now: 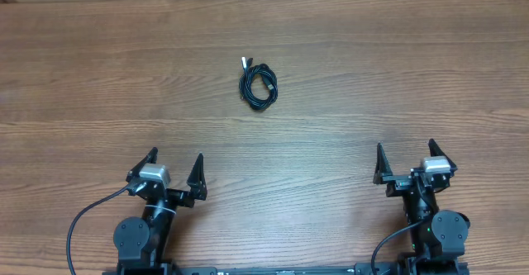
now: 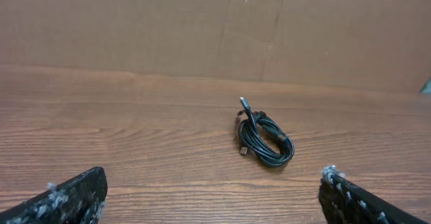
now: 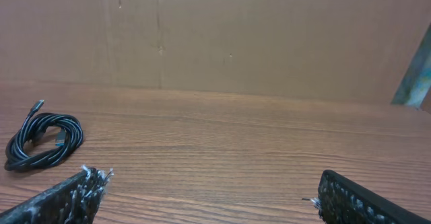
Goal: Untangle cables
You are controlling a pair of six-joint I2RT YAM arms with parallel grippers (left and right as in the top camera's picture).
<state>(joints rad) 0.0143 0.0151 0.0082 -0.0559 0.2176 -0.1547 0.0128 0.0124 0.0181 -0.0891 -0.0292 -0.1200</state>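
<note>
The cables (image 1: 259, 86) lie as one small black coil on the wooden table, near its middle and toward the far side, with a silver-tipped plug sticking out at the upper left. The coil also shows in the left wrist view (image 2: 263, 140) and at the left of the right wrist view (image 3: 42, 141). My left gripper (image 1: 175, 165) is open and empty near the front edge, well short of the coil. My right gripper (image 1: 405, 155) is open and empty at the front right, far from the coil.
A brown cardboard wall (image 2: 202, 29) stands along the table's far edge. Thicker black wires (image 1: 83, 217) run from the arm bases at the front. The wooden tabletop (image 1: 397, 77) spreads around the coil.
</note>
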